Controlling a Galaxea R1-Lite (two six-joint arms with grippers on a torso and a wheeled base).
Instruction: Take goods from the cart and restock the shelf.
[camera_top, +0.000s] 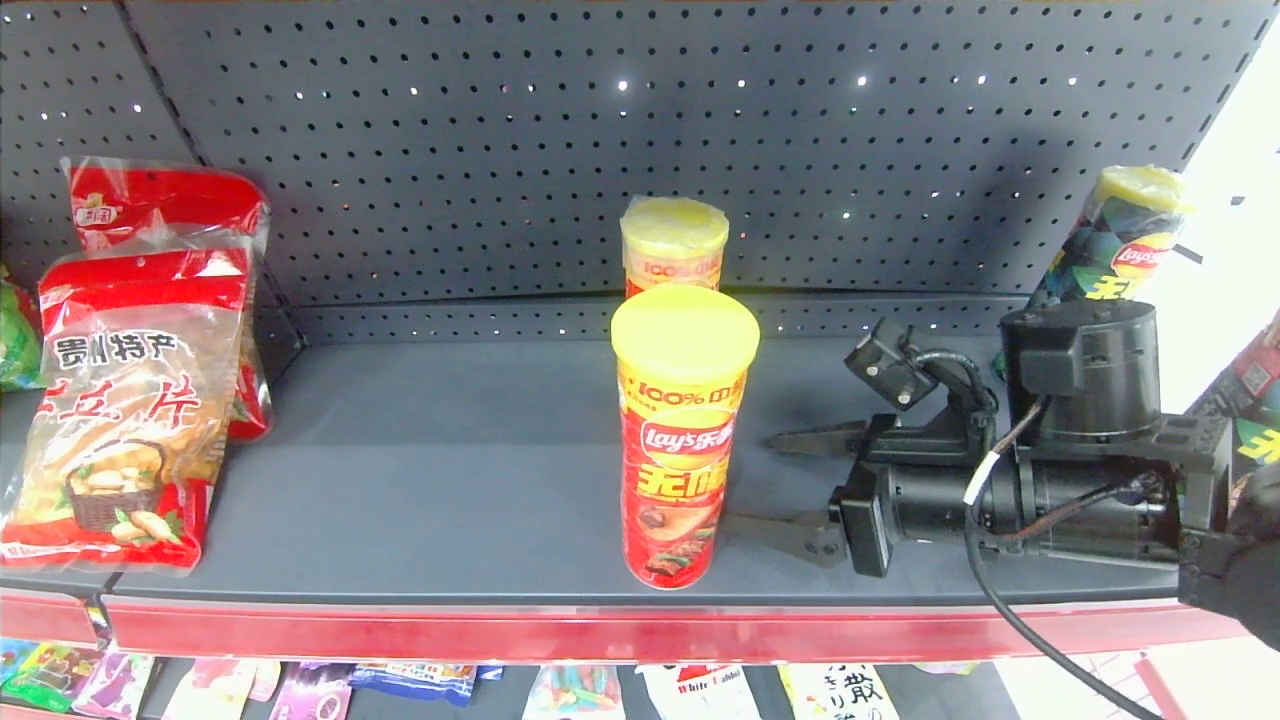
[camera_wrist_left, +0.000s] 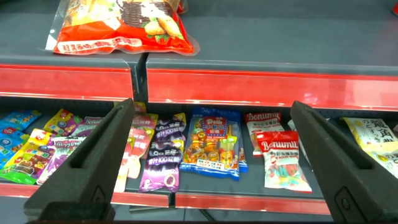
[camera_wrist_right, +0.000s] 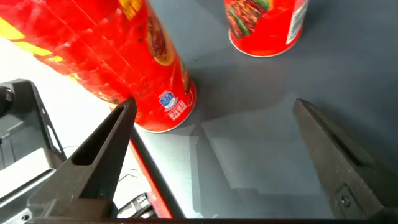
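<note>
We find the right gripper (camera_top: 775, 485) empty, jaws apart, low over the shelf (camera_top: 450, 470), just beside the front chip can (camera_top: 685, 440); contact we cannot confirm. We judge a sideways nudge could tip it off the front lip. A second can (camera_top: 673, 245) stands behind. The left gripper (camera_wrist_left: 211, 162) is spread, facing candy packets (camera_wrist_left: 214, 146) below. The snack bags (camera_top: 130, 400) sit well left.

The matte black right arm (camera_top: 1080, 480) has tapered fingers (camera_top: 782, 530), a black cable (camera_top: 1012, 617) and perhaps a white tag (camera_top: 979, 476).

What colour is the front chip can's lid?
Yellow plastic lid on the tall red chip can; best in the head view.
</note>
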